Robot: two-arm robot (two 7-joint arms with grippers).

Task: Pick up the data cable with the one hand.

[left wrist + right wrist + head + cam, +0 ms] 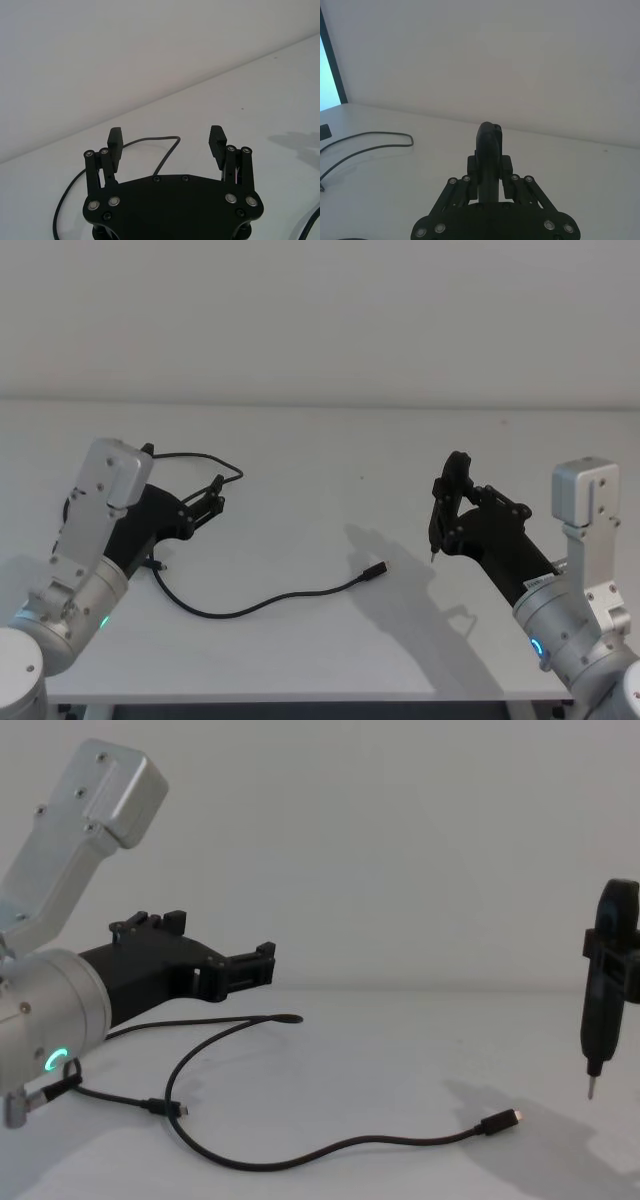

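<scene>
Head view: the thin, limp, light cable (pixel 262 602) curves across the bench (pixel 330 450) at lower centre, best pinched near its plug (pixel 374 571); the left gripper (pixel 212 496), released, hovers upper left.

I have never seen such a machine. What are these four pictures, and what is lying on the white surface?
This is a robot with two arms. One picture looks down from its head, one looks forward from its chest, and two come from cameras on its wrists. On the white table lies a long thin black data cable with a small plug. The left gripper, a black two-finger claw, is open and empty, above the cable's loop. The right gripper is shut on a slim black pen-like tool, pointing down above the table.
</scene>
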